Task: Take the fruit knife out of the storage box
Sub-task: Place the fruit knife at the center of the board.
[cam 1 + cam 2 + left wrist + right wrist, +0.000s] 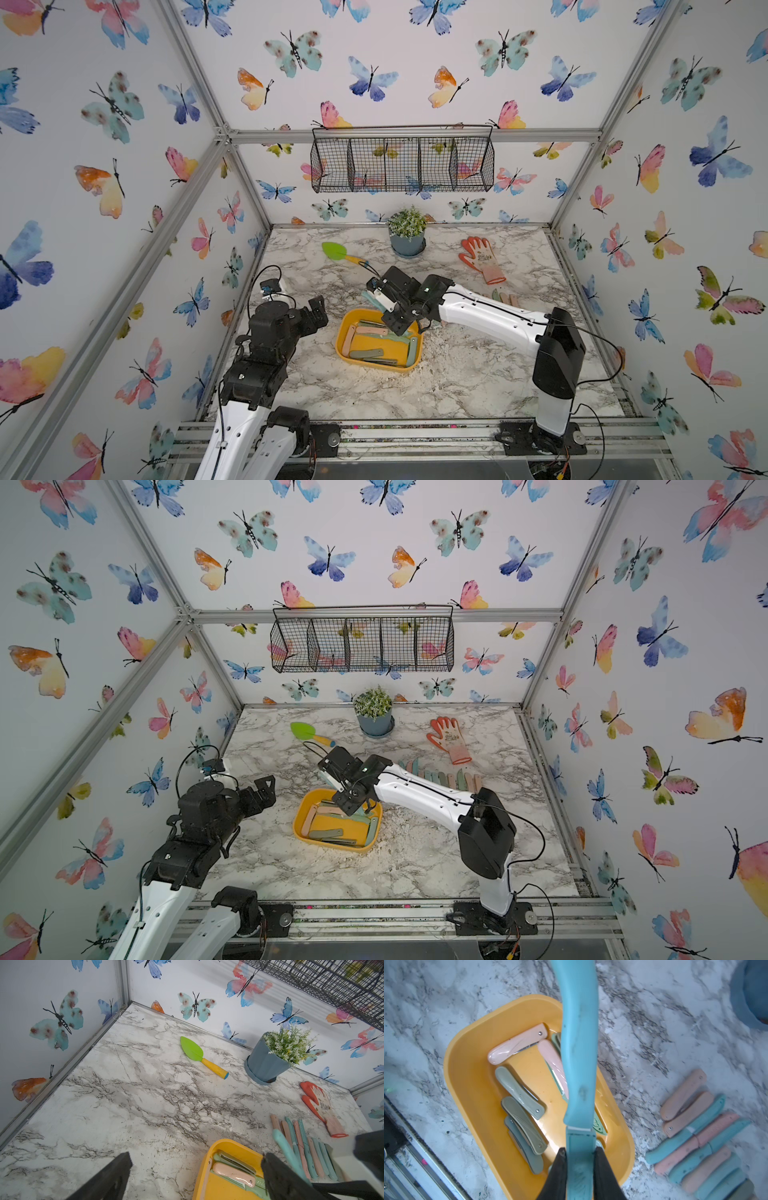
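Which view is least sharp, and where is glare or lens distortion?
Right wrist view: the blue fruit knife in the right gripper looks soft, the knife row blurred, pale glare on the storage box floor. Left wrist view: the wire basket is smeared. Both top views: even light, sharp, wide-angle stretch at edges.

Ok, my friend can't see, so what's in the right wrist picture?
The right gripper holds a blue knife by one end, over the yellow box. Several folded pink and grey-green knives lie in the box, and a row of pink and blue knives lies beside it on the marble table.
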You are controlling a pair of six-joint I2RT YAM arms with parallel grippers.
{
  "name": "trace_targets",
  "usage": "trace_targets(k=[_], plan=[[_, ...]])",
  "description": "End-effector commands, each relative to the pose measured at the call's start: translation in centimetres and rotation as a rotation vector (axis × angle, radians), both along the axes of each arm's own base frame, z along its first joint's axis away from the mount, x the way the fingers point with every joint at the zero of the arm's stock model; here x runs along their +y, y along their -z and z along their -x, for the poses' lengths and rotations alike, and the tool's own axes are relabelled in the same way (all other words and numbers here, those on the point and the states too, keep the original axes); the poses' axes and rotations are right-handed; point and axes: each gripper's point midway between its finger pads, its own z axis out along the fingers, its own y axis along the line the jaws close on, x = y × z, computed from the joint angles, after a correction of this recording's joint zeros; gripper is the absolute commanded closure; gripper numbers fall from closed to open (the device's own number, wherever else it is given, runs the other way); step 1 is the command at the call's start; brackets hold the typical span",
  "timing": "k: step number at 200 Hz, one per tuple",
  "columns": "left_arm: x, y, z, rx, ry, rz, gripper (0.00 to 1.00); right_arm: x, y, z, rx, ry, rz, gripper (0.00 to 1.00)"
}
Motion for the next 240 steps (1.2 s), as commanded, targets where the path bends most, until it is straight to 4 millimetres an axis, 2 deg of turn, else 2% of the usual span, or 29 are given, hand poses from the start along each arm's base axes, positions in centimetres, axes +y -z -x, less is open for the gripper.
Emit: trace_targets(k=[1,19,39,60,73,110,156,193,240], plan=[[0.0,-0.1,-0.1,-0.013,-0.002,0.005,0.01,-3.3,-0.6,-1.2,0.03,0.204,-0.057,0.82],[0.0,-0.2,0.0,-0.017,0.002,0.007,0.02,-5.7,-0.7,-1.4,0.057,0.29,-0.106,0.82],[-0.1,-0.1,0.0,-0.017,0.006,0.01,0.02,-8.2,0.1,-0.9,0.089,0.363,-0.128,0.82],[-0.1,-0.1,0.0,-0.018,0.007,0.01,0.02,-10.6,1.9,0.1,0.137,0.43,-0.119,0.83],[-0.1,-0.2,0.0,-0.021,0.007,0.011,0.01,-11.4,3.2,0.9,0.176,0.449,-0.131,0.83],[-0.2,-0.2,0.0,-0.02,0.01,0.01,0.02,-11.9,6.9,3.7,0.308,0.472,-0.148,0.84],[-0.3,-0.1,0.0,-0.016,0.014,0.01,0.02,-11.1,9.6,5.9,0.429,0.465,-0.218,0.85],[-0.3,-0.2,0.0,-0.019,0.012,0.011,0.02,-10.6,10.8,6.6,0.47,0.472,-0.263,0.85],[-0.3,-0.1,0.0,-0.015,0.012,0.011,0.02,-9.9,12.1,6.5,0.497,0.476,-0.282,0.85]])
